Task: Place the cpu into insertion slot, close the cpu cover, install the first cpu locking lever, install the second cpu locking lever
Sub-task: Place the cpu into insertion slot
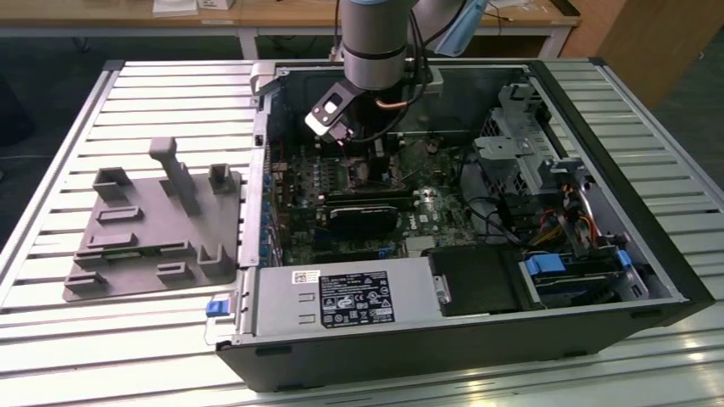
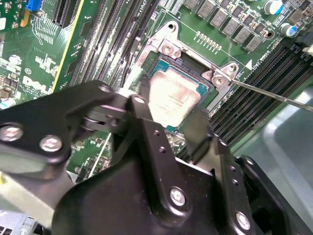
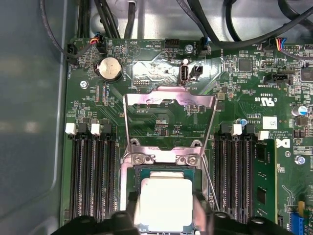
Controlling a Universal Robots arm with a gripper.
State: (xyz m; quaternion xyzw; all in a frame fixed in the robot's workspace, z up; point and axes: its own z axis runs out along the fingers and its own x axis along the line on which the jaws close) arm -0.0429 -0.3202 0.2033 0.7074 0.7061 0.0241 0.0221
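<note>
My gripper [image 1: 339, 134] reaches down into the open computer case [image 1: 633, 246] over the motherboard. In both wrist views its black fingers [image 2: 139, 112] stand open at two opposite sides of the cpu [image 3: 165, 201], a silver-grey square chip. The cpu [image 2: 173, 95] lies level in the insertion slot [image 3: 146, 170], whose dark rim shows around it. The cpu cover [image 3: 168, 98], a thin silvery frame, stands swung up and open behind the slot. A thin wire locking lever [image 2: 274, 95] sticks out to one side of the slot, unlatched.
Black memory slots [image 3: 93, 176] run along both sides of the socket. A black card [image 1: 362, 216] lies across the board nearer the case front. Drive cages [image 1: 526, 153] and cables fill the exterior view's right. A grey fixture [image 1: 153, 225] sits on the table at the left.
</note>
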